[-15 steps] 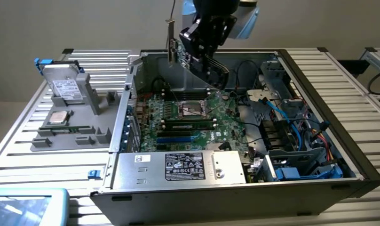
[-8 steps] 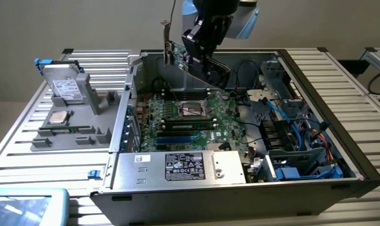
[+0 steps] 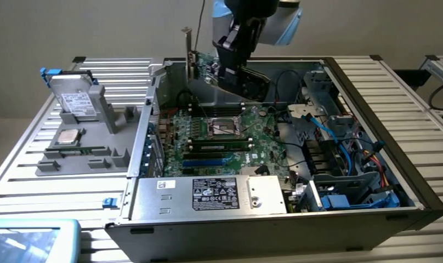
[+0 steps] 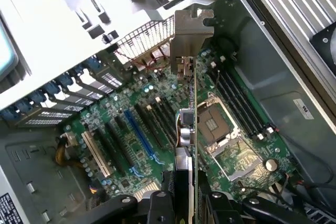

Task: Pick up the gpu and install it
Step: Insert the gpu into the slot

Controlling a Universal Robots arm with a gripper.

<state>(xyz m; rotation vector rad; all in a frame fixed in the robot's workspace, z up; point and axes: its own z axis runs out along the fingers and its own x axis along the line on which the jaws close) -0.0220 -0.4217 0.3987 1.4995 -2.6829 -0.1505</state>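
Gpu [image 4: 191, 35] pinched on edge between gripper [image 4: 187, 207] fingers, hanging above motherboard [image 4: 131, 145] inside open computer case [image 3: 280, 235].

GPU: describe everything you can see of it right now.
The gpu is a thin card: green board on one face, black cooler on the other, silver metal bracket at one end. It is held in the air over the motherboard, seated in no slot, clamped between the gripper's fingers. Nothing else touches it.
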